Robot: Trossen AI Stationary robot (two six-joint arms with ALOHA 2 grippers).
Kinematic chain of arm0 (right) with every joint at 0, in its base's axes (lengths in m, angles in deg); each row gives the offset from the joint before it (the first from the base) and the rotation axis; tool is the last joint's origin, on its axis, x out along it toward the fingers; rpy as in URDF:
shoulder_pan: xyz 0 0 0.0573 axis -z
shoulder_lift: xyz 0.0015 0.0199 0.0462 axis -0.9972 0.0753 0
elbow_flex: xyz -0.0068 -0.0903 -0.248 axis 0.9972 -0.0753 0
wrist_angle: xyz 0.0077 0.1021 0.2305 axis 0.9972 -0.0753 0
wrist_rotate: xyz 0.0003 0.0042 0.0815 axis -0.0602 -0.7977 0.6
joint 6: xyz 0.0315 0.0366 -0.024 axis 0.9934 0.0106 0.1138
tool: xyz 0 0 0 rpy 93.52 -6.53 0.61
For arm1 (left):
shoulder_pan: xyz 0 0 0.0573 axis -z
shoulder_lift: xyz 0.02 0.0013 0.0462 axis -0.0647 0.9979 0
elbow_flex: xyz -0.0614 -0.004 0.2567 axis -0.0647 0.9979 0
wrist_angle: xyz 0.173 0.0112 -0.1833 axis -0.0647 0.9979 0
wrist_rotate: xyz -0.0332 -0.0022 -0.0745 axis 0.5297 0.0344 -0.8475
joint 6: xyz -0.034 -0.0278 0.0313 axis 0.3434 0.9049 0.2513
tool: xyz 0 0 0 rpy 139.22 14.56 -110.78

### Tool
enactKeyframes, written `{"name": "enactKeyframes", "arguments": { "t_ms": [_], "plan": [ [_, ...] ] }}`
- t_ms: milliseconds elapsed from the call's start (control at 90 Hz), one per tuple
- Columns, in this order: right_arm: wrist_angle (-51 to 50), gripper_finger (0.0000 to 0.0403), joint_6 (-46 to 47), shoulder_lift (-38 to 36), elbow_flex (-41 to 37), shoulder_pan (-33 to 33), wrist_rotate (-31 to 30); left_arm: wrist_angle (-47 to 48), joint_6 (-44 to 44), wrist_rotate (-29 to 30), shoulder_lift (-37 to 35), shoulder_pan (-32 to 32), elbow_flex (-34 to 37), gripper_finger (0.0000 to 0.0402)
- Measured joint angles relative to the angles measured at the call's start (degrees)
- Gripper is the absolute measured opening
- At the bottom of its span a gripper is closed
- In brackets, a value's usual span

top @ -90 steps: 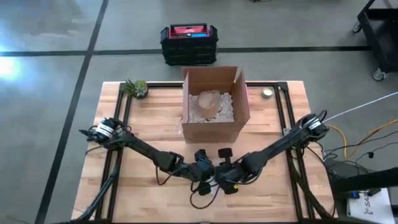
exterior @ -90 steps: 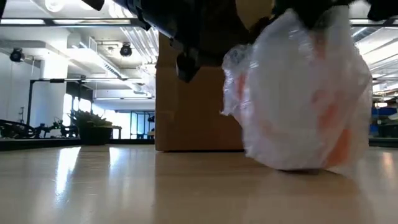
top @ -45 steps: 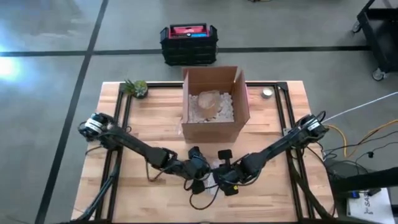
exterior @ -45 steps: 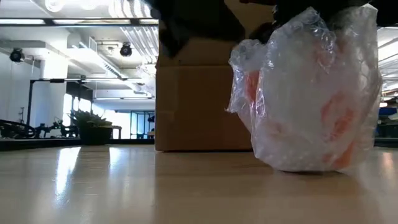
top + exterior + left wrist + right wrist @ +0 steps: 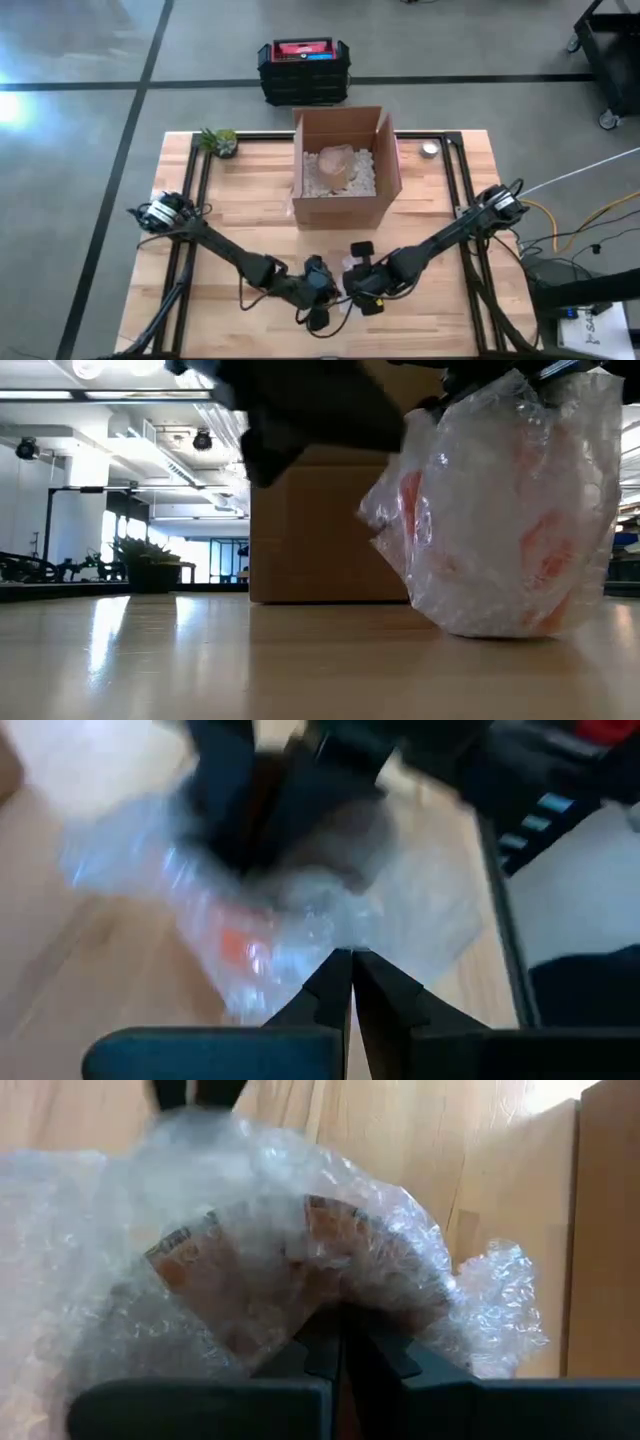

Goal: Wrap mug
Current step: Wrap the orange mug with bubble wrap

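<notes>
Plant (image 5: 218, 141): far-left corner of table (image 5: 250, 215); no part in the work.
Left gripper (image 5: 318, 285): near edge, centre, just left of the bundle; fingers pressed together in left wrist view, tips meeting at the wrap; pinching film, judged.
Mug (image 5: 520, 550): orange, swaddled in bubble wrap (image 5: 470, 480); resting on the table near centre, in front of the box.
Right gripper (image 5: 362, 283): just right of the bundle, above it; fingers closed, clamped on wrap over the mug.
Box (image 5: 342, 165): far centre, open, holding filler and another wrapped item.
Handling: likely ceramic, rigid and breakable under a soft, slippery, light skin; film crumples and slides over the glaze. Best taken through the wrap across the body, or at gathered loose ends, not by film alone.
Change from half a second ago: left gripper moved nearer the table edge and closer in; wrap bulged out to the left in low view; bundle at the same spot.
</notes>
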Motion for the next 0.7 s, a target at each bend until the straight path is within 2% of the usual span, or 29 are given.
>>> {"name": "enactKeyframes", "arguments": {
  "t_ms": [400, 567, 700],
  "plan": [
    [1.0, 0.0002, 0.0, 0.0, -0.1, 0.0, -0.2, -2.8, -1.9, 0.1, 0.0, -1.2, 0.0, 0.0],
    [2.1, 0.0002, 0.2, 0.0, -0.1, 0.0, -0.3, -8.5, -4.6, 0.1, 2.2, -1.6, 0.0, 0.0],
    [2.2, 0.0002, 0.7, 0.0, -0.1, 0.0, -0.2, -9.4, -4.7, 0.0, 3.5, -2.0, -0.2, 0.0]
  ]
}}
